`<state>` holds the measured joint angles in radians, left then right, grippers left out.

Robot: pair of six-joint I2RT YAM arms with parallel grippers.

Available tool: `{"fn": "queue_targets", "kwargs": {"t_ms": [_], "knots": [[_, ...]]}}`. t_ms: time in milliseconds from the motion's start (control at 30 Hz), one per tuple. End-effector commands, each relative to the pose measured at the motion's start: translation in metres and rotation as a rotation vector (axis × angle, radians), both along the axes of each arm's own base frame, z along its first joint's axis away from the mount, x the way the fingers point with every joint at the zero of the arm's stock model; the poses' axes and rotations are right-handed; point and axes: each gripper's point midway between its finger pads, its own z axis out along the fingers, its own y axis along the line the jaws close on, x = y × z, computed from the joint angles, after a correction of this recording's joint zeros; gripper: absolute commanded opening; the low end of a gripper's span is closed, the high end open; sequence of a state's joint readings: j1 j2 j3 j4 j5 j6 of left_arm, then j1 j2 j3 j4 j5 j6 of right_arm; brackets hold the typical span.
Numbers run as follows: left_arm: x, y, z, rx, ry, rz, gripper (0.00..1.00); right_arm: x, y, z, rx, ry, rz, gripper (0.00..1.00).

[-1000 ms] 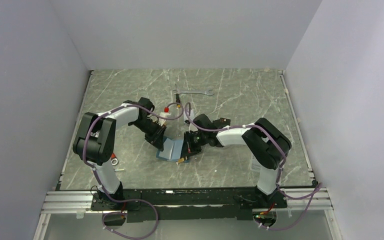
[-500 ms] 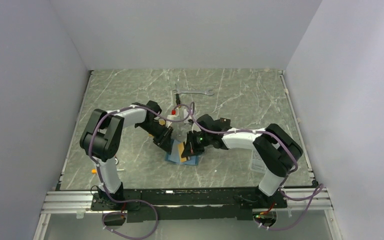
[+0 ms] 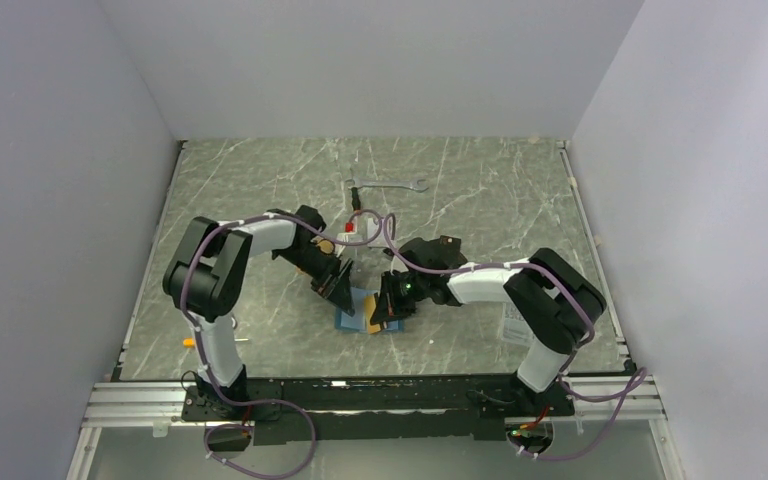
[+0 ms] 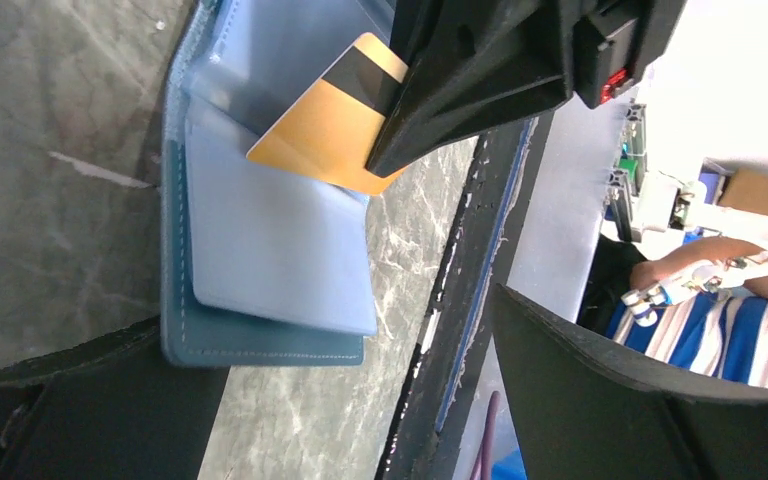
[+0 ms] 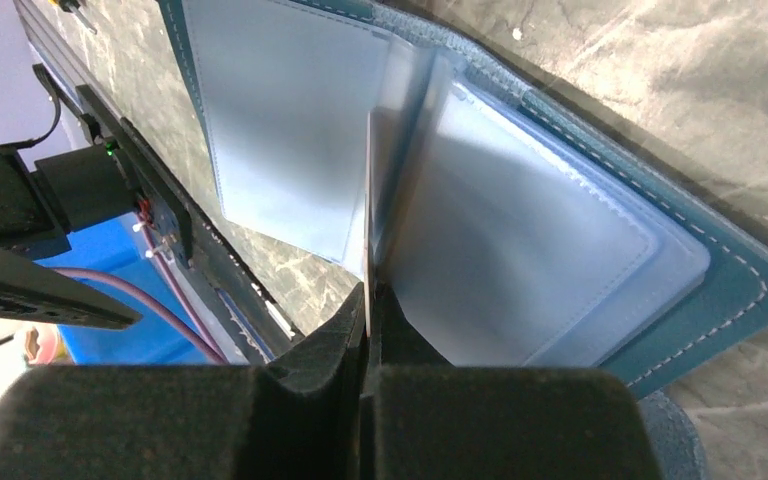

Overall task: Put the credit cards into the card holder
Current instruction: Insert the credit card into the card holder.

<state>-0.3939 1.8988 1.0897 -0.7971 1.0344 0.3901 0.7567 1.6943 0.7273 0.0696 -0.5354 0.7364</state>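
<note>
Teal card holder (image 4: 260, 347), pale blue pockets (image 4: 270, 260); orange-gold card (image 4: 325, 145), black stripe (image 4: 358, 72)

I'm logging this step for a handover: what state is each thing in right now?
card holder, open, flat on the table.
orange card, gripped, one end tucked into the card holder, mostly out.
right gripper, shut on orange card.
left gripper, open, empty.
wrench, lying flat, untouched.

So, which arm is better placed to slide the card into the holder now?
Right. The right gripper is shut on the orange card, whose corner lies among the open card holder's pale pockets. The left gripper stands open at the holder's edge, gripping nothing.
</note>
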Motion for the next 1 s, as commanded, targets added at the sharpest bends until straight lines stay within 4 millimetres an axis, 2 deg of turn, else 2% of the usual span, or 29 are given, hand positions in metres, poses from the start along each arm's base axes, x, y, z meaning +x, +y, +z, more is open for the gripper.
{"fn": "queue_targets", "kwargs": {"t_ms": [0, 67, 200, 300, 367, 467, 533, 633, 733, 833, 900, 967], "knots": [[0.016, 0.011, 0.023, -0.013, -0.15, -0.012, 1.0, 0.008, 0.0, -0.01, -0.026, -0.017, -0.011, 0.0], [0.015, 0.021, 0.029, 0.004, -0.182, -0.02, 0.99, 0.008, -0.003, -0.014, -0.042, -0.015, -0.018, 0.0], [0.019, 0.04, 0.029, 0.102, -0.321, -0.059, 1.0, 0.006, -0.008, -0.016, -0.066, -0.018, -0.027, 0.0], [0.031, 0.055, 0.035, 0.176, -0.471, -0.079, 0.99, 0.006, -0.009, -0.011, -0.071, -0.024, -0.02, 0.0], [0.044, 0.064, 0.048, 0.217, -0.603, -0.075, 0.99, 0.008, -0.008, -0.007, -0.069, -0.033, -0.016, 0.0], [0.065, 0.078, 0.08, 0.292, -0.799, -0.034, 0.99, 0.01, -0.006, -0.001, -0.07, -0.037, -0.01, 0.0], [0.08, 0.097, 0.112, 0.382, -0.968, 0.028, 0.99, 0.014, -0.004, 0.003, -0.07, -0.045, -0.01, 0.0], [0.091, 0.12, 0.164, 0.46, -1.181, 0.117, 0.99, 0.017, -0.003, 0.007, -0.075, -0.054, -0.006, 0.0], [0.088, 0.141, 0.21, 0.514, -1.328, 0.234, 0.99, 0.017, -0.004, 0.008, -0.094, -0.054, 0.0, 0.0], [0.082, 0.158, 0.23, 0.55, -1.422, 0.357, 0.99, 0.019, -0.005, 0.013, -0.102, -0.066, 0.003, 0.0], [0.068, 0.156, 0.238, 0.515, -1.463, 0.321, 1.0, 0.02, -0.007, 0.017, -0.116, -0.073, 0.005, 0.0], [0.052, 0.145, 0.25, 0.428, -1.541, 0.234, 0.99, 0.022, -0.007, 0.025, -0.118, -0.089, 0.006, 0.0]]}}
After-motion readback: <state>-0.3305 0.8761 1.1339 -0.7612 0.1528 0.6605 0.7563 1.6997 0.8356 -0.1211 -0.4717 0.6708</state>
